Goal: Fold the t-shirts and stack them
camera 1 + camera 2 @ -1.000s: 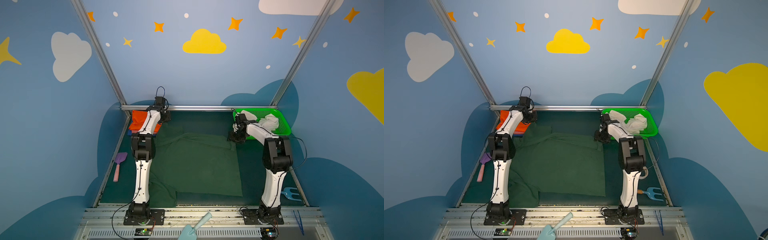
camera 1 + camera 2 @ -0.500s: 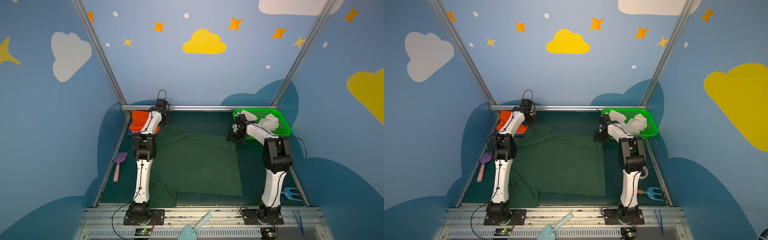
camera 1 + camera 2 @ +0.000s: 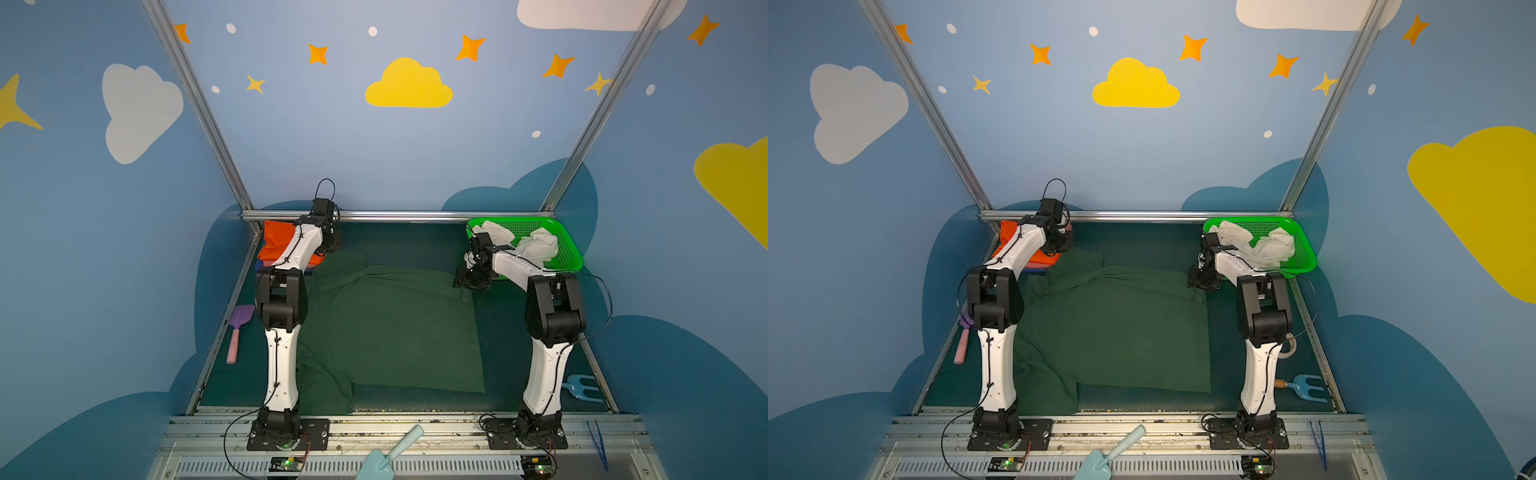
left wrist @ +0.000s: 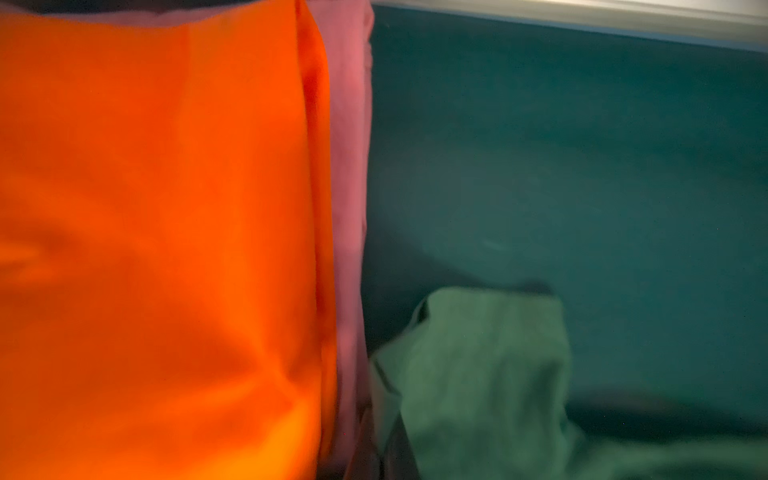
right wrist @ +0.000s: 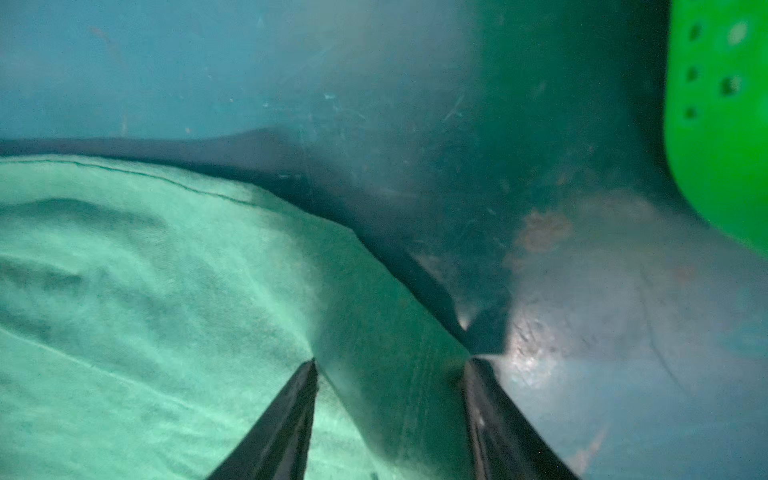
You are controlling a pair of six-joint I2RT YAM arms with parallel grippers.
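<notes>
The dark green t-shirt [image 3: 390, 328] [image 3: 1117, 328] lies spread over the middle of the table. My left gripper [image 3: 332, 245] [image 3: 1067, 243] is at its far left corner, shut on a fold of that green cloth [image 4: 478, 374]. Right beside it is a stack with the orange t-shirt [image 3: 276, 243] [image 4: 158, 208] on top, the pink one [image 4: 349, 166] under it and a blue edge [image 3: 259, 264] below. My right gripper [image 5: 388, 363] [image 3: 471, 280] stands open, its fingers straddling the shirt's far right corner [image 5: 395, 332]. A white t-shirt [image 3: 536, 245] lies crumpled in the basket.
The green mesh basket [image 3: 569, 253] [image 5: 719, 124] stands at the back right, close to my right gripper. A purple and pink toy shovel [image 3: 239, 332] lies at the left edge, a blue toy fork [image 3: 582, 388] at the front right. A metal rail [image 3: 395, 215] bounds the back.
My left gripper has shifted slightly toward the front and closed on the green shirt's far left corner. The right arm has not moved.
</notes>
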